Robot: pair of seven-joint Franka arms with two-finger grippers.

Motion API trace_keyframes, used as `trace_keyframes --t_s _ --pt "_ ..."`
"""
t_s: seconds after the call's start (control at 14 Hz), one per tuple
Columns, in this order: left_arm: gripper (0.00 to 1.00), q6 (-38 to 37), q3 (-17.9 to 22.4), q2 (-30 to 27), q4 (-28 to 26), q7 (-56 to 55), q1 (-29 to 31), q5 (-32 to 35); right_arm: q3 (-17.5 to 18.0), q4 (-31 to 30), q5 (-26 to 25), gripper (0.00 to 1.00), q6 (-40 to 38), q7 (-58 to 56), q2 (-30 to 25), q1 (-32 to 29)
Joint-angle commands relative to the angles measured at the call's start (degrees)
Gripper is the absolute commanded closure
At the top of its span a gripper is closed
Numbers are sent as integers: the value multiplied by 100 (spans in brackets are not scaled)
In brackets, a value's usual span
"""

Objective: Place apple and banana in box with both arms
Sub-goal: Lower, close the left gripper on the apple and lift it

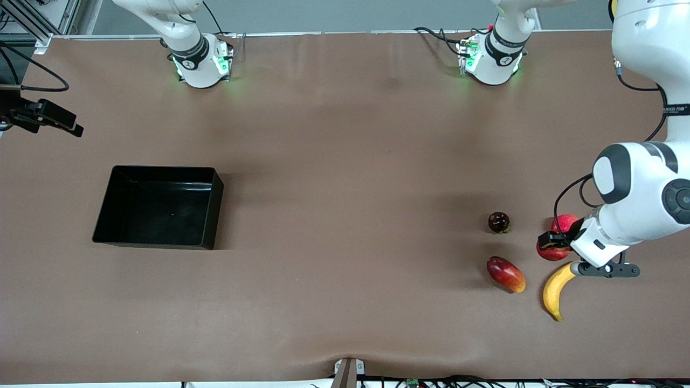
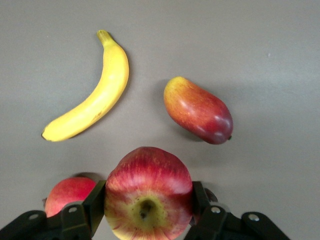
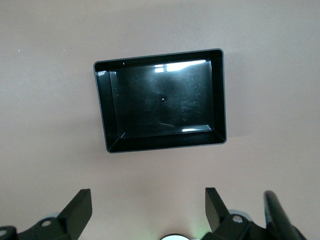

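Your left pincer [image 2: 147,212] has the apple [image 2: 148,192] clamped between its two fingers [image 2: 95,200], one pressed on each side, stem dimple facing the wrist camera. In the front view the pincer [image 1: 555,243] sits low at the left arm's end of the worktop [image 1: 345,178], and the finger and wrist cover only the top of the apple [image 1: 551,252], so you see the rest of it there. The apple is lifted clear of the worktop.

A smooth red fruit [image 1: 564,222] lies just beside the apple, farther from the front camera; the wrist cuts it off in the front view and the finger hides part of it in the left wrist view [image 2: 69,194]. The banana [image 1: 557,290] lies on the worktop nearer the front camera than the apple, its upper end tucked under the arm's camera mount. The red-and-yellow mango [image 1: 506,274] lies beside the banana, toward the right arm's end. A small dark round fruit [image 1: 498,222] is too small to identify.

The box [image 1: 158,207] sits well apart from the fruit, toward the right arm's end, nothing inside it.

Your right pincer [image 3: 147,212] waits above the box, fingers [image 3: 79,212] spread wide and holding nothing. In the front view only a dark piece [image 1: 46,117] at the picture's edge shows.
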Motion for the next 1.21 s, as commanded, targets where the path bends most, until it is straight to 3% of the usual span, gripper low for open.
trace_keyframes --t_s 0.0,0.36,0.64,0.79,1.14 --pt "100 -373 -14 -280 -38 -192 -72 -5 48 108 71 0 -54 12 46 -87" --pt "100 -1199 -76 -842 -46 -289 -90 12 39 117 89 0 -45 82 90 -105" --pt "100 -1656 -225 -1071 -90 -315 -72 12 39 258 160 0 237 38 545 -298" --pt "100 -1745 -330 -1185 -81 -498 -107 21 39 275 124 0 219 4 968 -307" --pt "100 -1772 -542 -1195 -46 -999 -160 39 39 284 106 0 367 -5 1145 -553"
